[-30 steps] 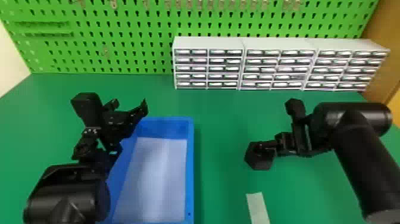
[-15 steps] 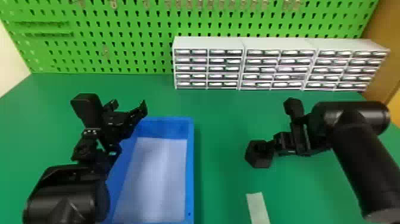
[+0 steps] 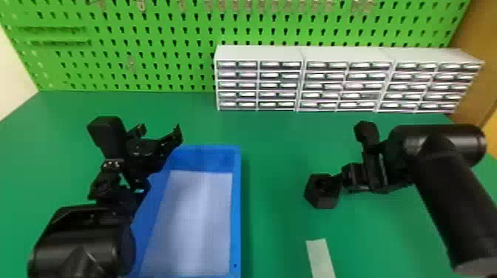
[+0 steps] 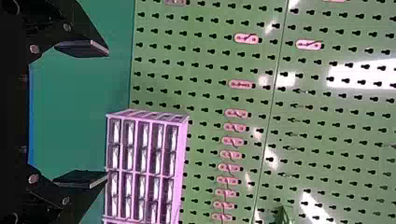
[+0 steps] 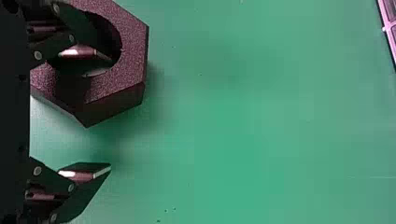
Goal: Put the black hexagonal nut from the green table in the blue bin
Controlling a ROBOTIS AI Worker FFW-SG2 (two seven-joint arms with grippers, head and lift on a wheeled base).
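Observation:
The black hexagonal nut lies on the green table, right of the blue bin. My right gripper is beside the nut in the head view. In the right wrist view, my right gripper is open, one finger over the hole of the nut and the other outside its edge, clear of it. My left gripper is above the bin's far left corner, and in the left wrist view the left gripper stands open with nothing between its fingers.
White drawer cabinets line the back of the table before a green pegboard. A pale strip lies near the front, between bin and right arm. A white sheet covers the bin's floor.
My right arm has shifted only slightly, and the nut sits a touch farther back than a second ago. The left arm has kept still.

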